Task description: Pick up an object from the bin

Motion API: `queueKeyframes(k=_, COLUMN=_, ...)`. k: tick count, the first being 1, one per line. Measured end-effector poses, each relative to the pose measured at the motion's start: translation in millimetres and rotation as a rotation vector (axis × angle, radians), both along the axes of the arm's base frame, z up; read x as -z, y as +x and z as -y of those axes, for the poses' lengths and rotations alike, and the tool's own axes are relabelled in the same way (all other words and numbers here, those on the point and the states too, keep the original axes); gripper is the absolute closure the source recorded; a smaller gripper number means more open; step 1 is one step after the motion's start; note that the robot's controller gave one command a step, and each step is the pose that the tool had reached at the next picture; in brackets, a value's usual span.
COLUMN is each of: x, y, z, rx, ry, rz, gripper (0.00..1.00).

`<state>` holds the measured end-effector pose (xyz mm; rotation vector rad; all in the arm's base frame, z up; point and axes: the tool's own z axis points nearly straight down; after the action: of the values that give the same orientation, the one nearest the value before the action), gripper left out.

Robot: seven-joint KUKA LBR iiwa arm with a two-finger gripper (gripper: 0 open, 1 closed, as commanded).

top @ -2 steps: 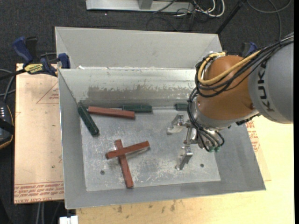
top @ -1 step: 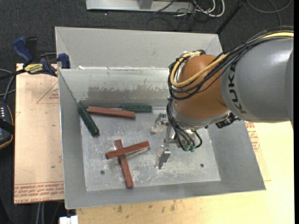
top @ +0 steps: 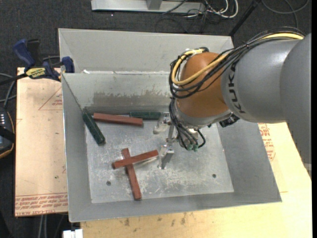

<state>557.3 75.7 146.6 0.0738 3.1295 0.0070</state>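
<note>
Grey bin [top: 198,177] holds two crossed red-brown sticks [top: 132,163]; the gripper [top: 166,157] hangs just beside one's right end, its spread impossible to tell.

Your grey metal bin [top: 198,180] shows pale scratches across its floor. Reddish-brown: the short flat bar [top: 143,157], the long flat bar [top: 134,180] crossing it, the rear flat bar [top: 118,119]. Dark green (nearly black in shadow): the slanted left bar [top: 93,129], the slim rear bar [top: 146,115]. The rounded wrist cover [top: 200,90] is orange, its cables [top: 175,71] yellow and black, the arm [top: 267,78] grey, lettered black.
</note>
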Motion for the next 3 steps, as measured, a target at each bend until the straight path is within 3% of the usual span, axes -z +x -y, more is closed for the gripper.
queueKeyframes(k=1, x=18.1, y=7.8, z=5.1, rx=-0.038, ry=-0.004, rz=-0.003, gripper=0.0)
queueKeyframes(k=2, x=32.1, y=-1.3, z=7.8, rx=-0.161, ry=-0.004, rz=-0.013, gripper=0.0)
queueKeyframes(k=3, x=36.3, y=3.0, z=10.7, rx=-0.22, ry=-0.005, rz=-0.009, gripper=0.0)
